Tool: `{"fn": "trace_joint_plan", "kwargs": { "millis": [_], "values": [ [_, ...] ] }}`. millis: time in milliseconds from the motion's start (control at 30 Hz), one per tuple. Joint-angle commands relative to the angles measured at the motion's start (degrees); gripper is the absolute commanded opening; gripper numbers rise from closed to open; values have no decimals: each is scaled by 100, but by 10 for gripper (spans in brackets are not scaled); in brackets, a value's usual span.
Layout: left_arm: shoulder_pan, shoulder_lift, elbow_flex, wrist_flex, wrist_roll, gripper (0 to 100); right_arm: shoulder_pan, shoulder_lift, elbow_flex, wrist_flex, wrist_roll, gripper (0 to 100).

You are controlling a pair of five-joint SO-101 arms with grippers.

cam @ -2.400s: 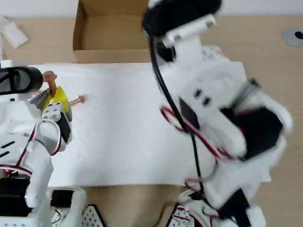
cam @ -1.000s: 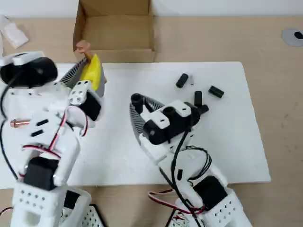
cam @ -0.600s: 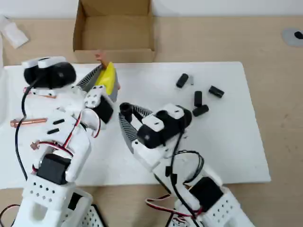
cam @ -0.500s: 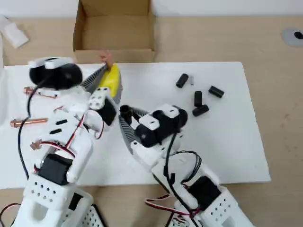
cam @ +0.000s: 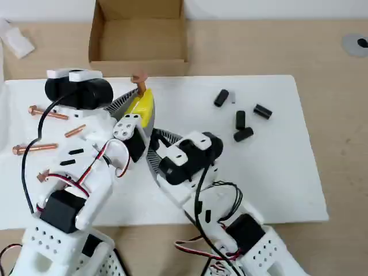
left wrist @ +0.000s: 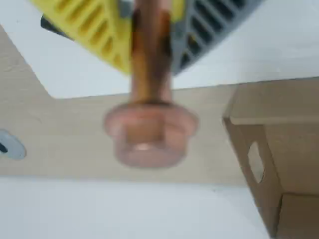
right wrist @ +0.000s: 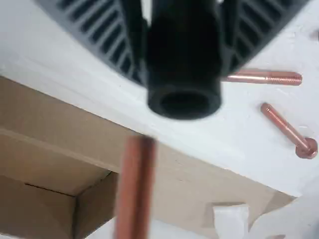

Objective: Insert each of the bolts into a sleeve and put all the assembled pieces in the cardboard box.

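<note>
Where the left pincer point(cam: 140, 98) sits: upper middle-left of the high view, over the far edge of the white sheet point(cam: 276, 172), just below the cardboard box point(cam: 95, 34); its yellow and grey fingers are pinched tight on a bolt
Held bolt point(cam: 139, 80): copper; gripped by the shaft; its flanged head sticks out past the fingertips toward the box's front wall; in the left wrist view the head is seen against the bare table point(left wrist: 50, 139), with a corner of the box beside it
Right pincer point(right wrist: 183, 50): middle of the high view, just beside the left pincer and a little lower in the frame; its dark ribbed fingers are clamped on a sleeve
Held sleeve point(right wrist: 184, 94): short black tube; its open end points out beyond the fingertips; in the right wrist view the tip of the held bolt's shaft lies near that opening, apart from it and offset to one side
Loose sleeves point(cam: 240, 119): four black ones on the sheet, right of centre in the high view; they lie near each other without touching
Loose bolts point(cam: 34, 149): copper; scattered at the left edge of the sheet, partly behind the left arm; two show beyond the held sleeve in the right wrist view
Cardboard box: top of the high view, left of centre; open upward, its brown floor showing
Table: light wood; borders the sheet at the top and right of the high view
</note>
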Motion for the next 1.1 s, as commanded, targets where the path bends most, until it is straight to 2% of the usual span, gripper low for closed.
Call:
{"fn": "trace_joint_plan", "kwargs": {
  "millis": [0, 267, 467, 700, 1067],
  "values": [
    [70, -57, -563, 18, -70, 5, -57, -92, 180, -360, 220, 9],
    [105, -57, -633, 149, -369, 5, -48, -92, 391, -738, 413, 9],
    [105, -57, -615, 501, -378, 5, 84, -92, 365, -738, 413, 9],
    [105, -57, -615, 510, -369, 5, 321, -92, 127, -730, 404, 9],
    [114, -75, -211, 466, -220, 5, 321, -92, 127, -730, 396, 9]
  ]
}}
